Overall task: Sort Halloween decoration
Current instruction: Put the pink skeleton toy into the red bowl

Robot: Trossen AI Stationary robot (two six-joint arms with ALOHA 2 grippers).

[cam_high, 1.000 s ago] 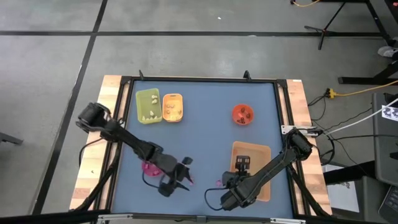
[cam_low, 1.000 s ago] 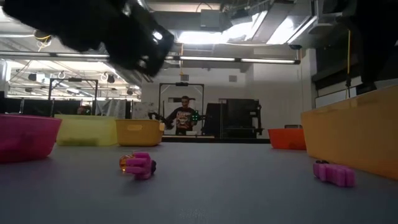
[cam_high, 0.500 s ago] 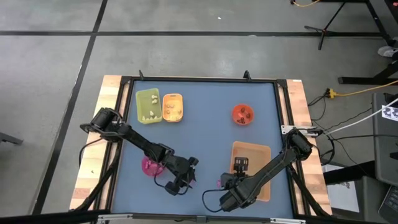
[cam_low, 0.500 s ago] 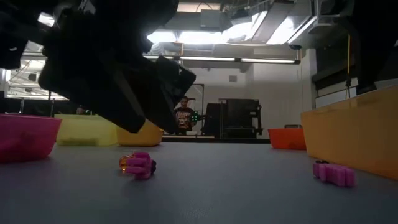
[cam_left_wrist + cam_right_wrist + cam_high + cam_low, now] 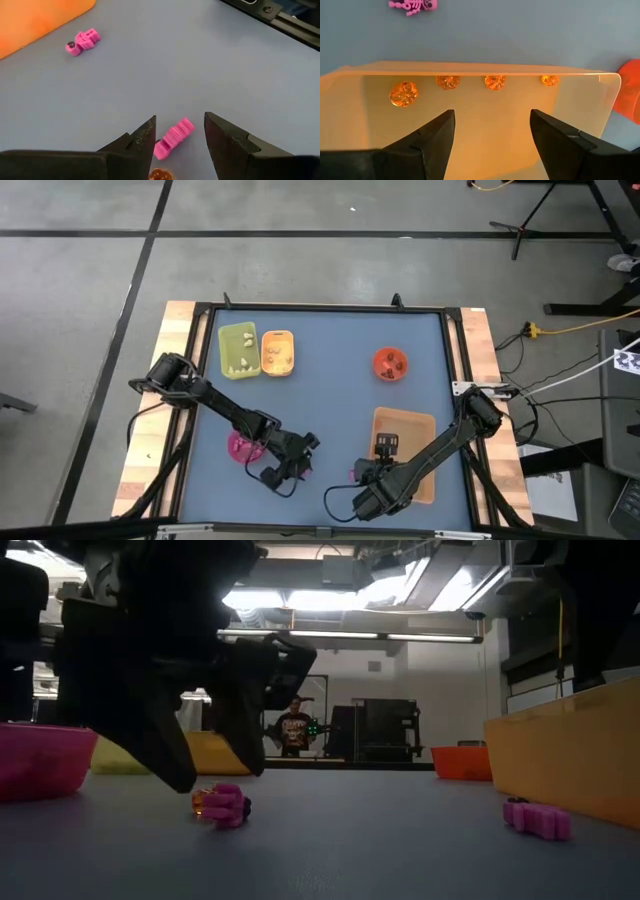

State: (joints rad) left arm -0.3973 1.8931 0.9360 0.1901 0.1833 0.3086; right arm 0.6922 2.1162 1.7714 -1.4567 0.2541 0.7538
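Observation:
A magenta-pink trinket (image 5: 173, 139) lies on the blue table with a small orange piece (image 5: 159, 175) right beside it; the low view shows the pair (image 5: 222, 805) too. My left gripper (image 5: 180, 120) is open, slanting down over it, one finger on each side, touching nothing. A second pink trinket (image 5: 82, 41) lies beside the tan tray (image 5: 420, 430). My right gripper (image 5: 492, 115) hangs open above that tray, which holds several orange pumpkin trinkets (image 5: 403, 93) along one wall.
A pink bowl (image 5: 240, 447) stands just left of my left gripper (image 5: 297, 470). A green tray (image 5: 238, 350) and an orange tray (image 5: 277, 352) sit at the far left, a red bowl (image 5: 390, 364) at the far right. A person stands in the room behind.
My left gripper has come down toward the pink trinket and rolled at the wrist, so its fingers now stand low on either side of it. It has stayed open. The trinkets have not moved.

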